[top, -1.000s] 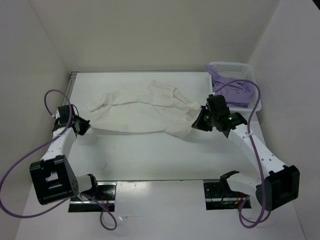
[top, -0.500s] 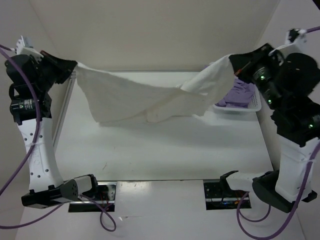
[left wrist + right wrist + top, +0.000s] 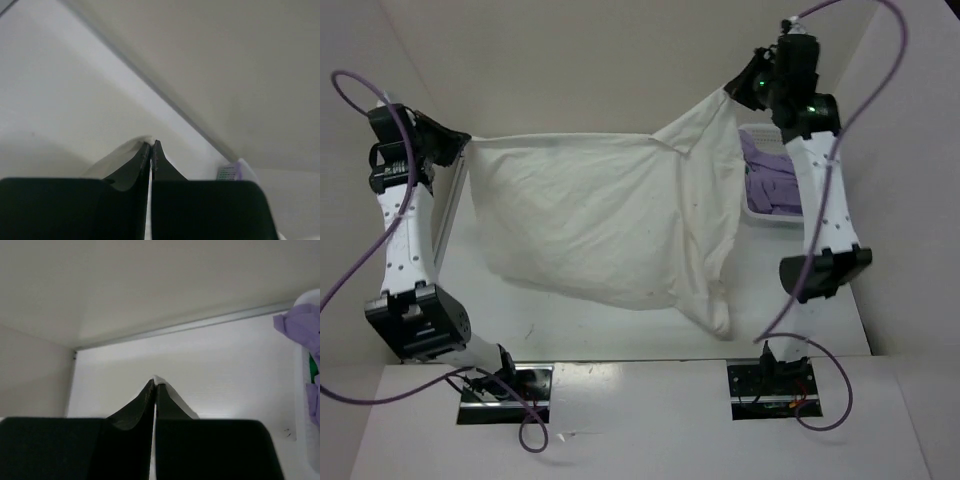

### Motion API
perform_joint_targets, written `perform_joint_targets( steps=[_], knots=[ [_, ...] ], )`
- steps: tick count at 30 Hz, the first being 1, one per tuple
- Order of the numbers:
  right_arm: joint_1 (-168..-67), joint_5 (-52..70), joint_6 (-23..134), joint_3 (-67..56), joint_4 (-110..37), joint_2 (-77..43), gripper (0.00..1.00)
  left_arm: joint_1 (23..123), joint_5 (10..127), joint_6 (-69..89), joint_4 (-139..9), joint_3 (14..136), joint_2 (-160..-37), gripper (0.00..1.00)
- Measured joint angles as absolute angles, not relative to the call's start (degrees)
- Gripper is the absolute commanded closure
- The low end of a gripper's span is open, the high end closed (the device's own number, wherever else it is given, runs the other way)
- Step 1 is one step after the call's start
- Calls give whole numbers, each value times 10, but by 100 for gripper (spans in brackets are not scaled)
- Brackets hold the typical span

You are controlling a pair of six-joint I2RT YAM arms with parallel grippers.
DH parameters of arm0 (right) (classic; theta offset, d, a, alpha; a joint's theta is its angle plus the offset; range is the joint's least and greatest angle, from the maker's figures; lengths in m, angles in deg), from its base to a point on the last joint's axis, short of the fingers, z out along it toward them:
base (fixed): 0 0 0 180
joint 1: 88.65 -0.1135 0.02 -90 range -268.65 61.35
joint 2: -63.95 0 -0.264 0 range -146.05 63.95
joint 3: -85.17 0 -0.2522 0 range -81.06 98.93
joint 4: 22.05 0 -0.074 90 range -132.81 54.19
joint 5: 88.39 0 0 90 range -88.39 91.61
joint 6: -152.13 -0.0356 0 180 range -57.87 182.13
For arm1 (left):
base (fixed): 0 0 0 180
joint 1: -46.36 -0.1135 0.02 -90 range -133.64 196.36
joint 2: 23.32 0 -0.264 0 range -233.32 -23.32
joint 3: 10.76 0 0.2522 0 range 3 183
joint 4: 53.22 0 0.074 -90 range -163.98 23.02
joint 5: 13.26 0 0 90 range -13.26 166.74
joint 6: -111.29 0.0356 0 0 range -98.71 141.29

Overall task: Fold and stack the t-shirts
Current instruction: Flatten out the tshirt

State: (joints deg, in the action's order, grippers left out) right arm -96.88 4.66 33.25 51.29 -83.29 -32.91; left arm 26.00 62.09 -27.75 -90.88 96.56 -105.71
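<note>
Because the left end effector [image 3: 457, 146] and the right end effector [image 3: 734, 91] each pinch tight on a top corner, the white t-shirt [image 3: 605, 220] hangs stretched between them over the bench [image 3: 570, 330], likely for laying flat to fold. The lavender t-shirt [image 3: 770, 178] lies in the basket [image 3: 760, 214].

In the top view the hanging white shirt [image 3: 610, 220] hides much of the table [image 3: 570, 325], and the right arm [image 3: 823, 195] covers part of the basket [image 3: 765, 214] and of the purple shirt [image 3: 767, 182]. The right wrist view cuts the basket at its edge, and the green shirt [image 3: 313, 367] shows there only as a small sliver.
</note>
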Motion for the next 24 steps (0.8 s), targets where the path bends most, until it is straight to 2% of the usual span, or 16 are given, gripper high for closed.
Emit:
perform_joint_targets(
  steps=[2,4,6,9,13,19,24],
  knots=[
    [-970,64,342,578,-835,-489,100,261,636,-278,-907,954,-1113,100],
    [-970,71,336,643,-856,-567,100,265,641,-283,-912,964,-1170,100],
    [-970,76,322,685,-854,-621,100,269,643,-289,-918,998,-1224,100],
    [-970,80,306,711,-853,-620,100,275,640,-300,-932,1066,-1252,100],
    [-970,75,292,736,-807,-549,100,261,631,-321,-915,1187,-1243,100],
    [-970,72,293,715,-734,-356,100,223,620,-345,-865,1217,-1170,100],
    [-965,51,309,342,-681,-174,100,226,623,-338,-851,1089,-1116,100]
  ],
)
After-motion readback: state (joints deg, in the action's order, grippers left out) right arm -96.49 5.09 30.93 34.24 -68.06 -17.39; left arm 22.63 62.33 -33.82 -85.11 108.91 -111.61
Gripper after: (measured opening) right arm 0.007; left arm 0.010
